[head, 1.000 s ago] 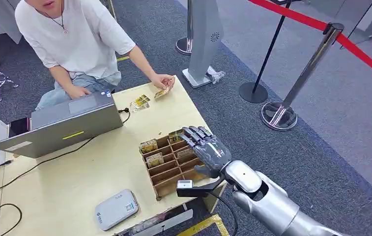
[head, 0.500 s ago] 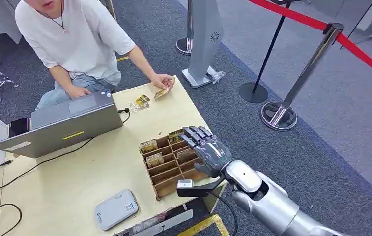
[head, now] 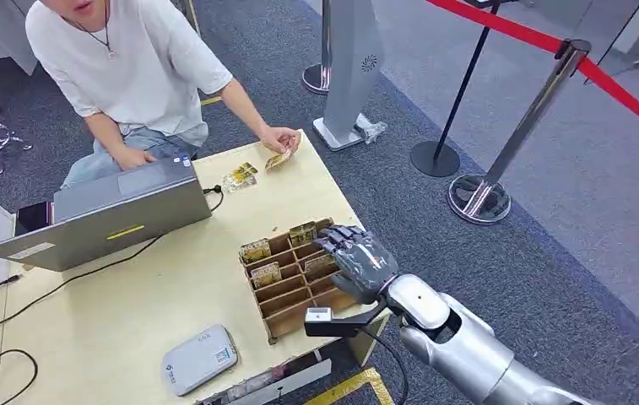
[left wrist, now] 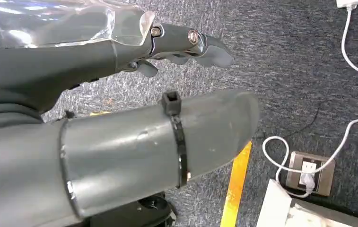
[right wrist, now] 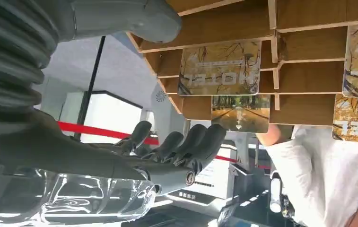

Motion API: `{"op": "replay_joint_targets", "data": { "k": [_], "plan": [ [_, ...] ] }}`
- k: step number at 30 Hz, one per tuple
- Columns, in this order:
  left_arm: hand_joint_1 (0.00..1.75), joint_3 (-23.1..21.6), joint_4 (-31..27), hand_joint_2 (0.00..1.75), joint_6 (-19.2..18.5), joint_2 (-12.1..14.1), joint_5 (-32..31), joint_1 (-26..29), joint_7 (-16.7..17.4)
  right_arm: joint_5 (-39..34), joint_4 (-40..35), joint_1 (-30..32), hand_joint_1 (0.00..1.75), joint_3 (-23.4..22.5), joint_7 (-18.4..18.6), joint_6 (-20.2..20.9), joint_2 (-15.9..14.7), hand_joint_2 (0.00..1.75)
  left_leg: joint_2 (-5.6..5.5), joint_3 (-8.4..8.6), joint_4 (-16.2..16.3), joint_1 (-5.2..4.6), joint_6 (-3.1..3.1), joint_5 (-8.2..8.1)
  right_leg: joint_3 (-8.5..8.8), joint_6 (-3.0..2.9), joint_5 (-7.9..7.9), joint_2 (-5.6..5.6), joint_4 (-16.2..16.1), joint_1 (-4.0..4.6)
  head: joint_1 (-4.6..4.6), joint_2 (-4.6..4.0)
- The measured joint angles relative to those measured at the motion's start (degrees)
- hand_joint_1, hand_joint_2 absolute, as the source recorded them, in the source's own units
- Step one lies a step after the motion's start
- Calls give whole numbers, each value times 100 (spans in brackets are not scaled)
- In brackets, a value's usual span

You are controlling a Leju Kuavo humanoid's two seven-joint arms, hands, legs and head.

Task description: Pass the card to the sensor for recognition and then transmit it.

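Change: your right hand (head: 360,260) has dipped over the last second; its fingertips, which reached out flat above the far row of the wooden card rack (head: 275,291), now curl down toward the slots at the rack's right end
Right hand fingers: slightly bent and apart, closed on nothing; in the right wrist view the fingers (right wrist: 186,144) hang free just short of the nearest card (right wrist: 240,112)
Left hand: the left hand (left wrist: 120,137) hangs over grey carpet, its thumb apart from the fingers, and you hold nothing in it
Cards: the cards stand upright in the rack's slots; one card (head: 302,233) sits just beside your right fingertips, others further left, e.g. a second card (head: 256,251)
Sensor: the grey reader (head: 200,359) lies flat near the table's near edge, well apart from the rack, untouched
Person: a seated person's hand (head: 280,138) rests on loose cards at the far corner of the table (head: 130,295), beside a laptop (head: 100,211)
Meaning for the task: you look to be at the start, lowering for the pick; no card is gripped yet, so the pass over the reader and the handover are all ahead
Watch: the slots are narrow, so your fingers may knock neighbouring cards
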Motion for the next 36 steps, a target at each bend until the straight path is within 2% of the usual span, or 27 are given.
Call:
{"op": "replay_joint_targets", "data": {
  "k": [5, 13, 15, 18, 19, 24, 31, 32, 33, 34, 36],
  "plan": [
    [0, 0, 0, 0, -2, 2, -9, -3, 2, 0, 0, 2, 77, 0, 0, -2, 0, 175, 0, 0, 0, 0, 0, 0, 0, 0, 0, 0, 0, 0, 0, 0],
    [0, -2, 0, 0, -4, 2, -17, -10, 13, 0, 2, -3, 77, 15, -24, 0, 0, 175, 0, -1, 0, 0, 0, 0, 0, 0, 0, 0, 0, 0, 0, 0],
    [0, 0, 0, 0, -4, 2, -17, -17, 15, 0, 18, -16, 72, 37, -35, 2, 0, 175, 0, -1, 0, 0, 0, 0, 0, 0, 0, 0, 0, 0, 0, 0],
    [0, -2, 0, 0, -7, 2, -17, -29, 15, -9, 63, -58, 75, 74, -68, 9, 0, 175, 0, -1, 0, 0, 0, 0, 1, 0, 0, 0, 0, 0, 0, 0],
    [0, -2, 0, 0, -7, 2, -17, -31, 15, -13, 79, -73, 70, 85, -79, 9, 0, 175, 0, -1, 0, 0, 0, 0, 1, 0, 0, 0, 0, 0, 0, 0],
    [0, -2, 0, 0, -2, 0, -17, -37, 15, -35, 173, -168, 66, 166, -101, 11, 0, 175, 0, -1, 0, 0, 0, 0, 1, 0, 0, 0, 0, 0, 0, 0],
    [0, -2, 0, 0, 0, 0, -17, -48, 15, -35, 315, -330, 86, 310, -101, 42, 20, 175, 0, -1, 0, 0, 0, 0, 1, 0, 0, 0, 0, 0, 0, 0],
    [0, -2, 0, 0, 0, 0, -20, -52, 15, -35, 339, -356, 99, 332, -101, 41, 22, 175, 0, -1, 0, 0, 0, 0, 1, 0, 0, 0, 0, 0, 0, 0],
    [0, -2, 0, 0, 0, 0, -20, -54, 15, -35, 361, -377, 124, 348, -103, 42, 26, 175, -1, -1, 0, 0, 0, 0, 1, 0, 0, -1, 0, 0, 0, 0],
    [0, -2, 0, 0, 0, 0, -24, -55, 15, -35, 387, -399, 133, 365, -103, 42, 28, 175, -1, -1, 0, 0, 0, 0, 1, 0, 0, -1, 1, 0, 0, 0],
    [0, -2, 0, 0, 0, 0, -24, -58, 15, -35, 428, -434, 136, 391, -116, 39, 31, 175, -1, -2, 0, 0, 0, 0, 1, 0, 0, -1, 0, 0, 0, 0]
  ]
}}
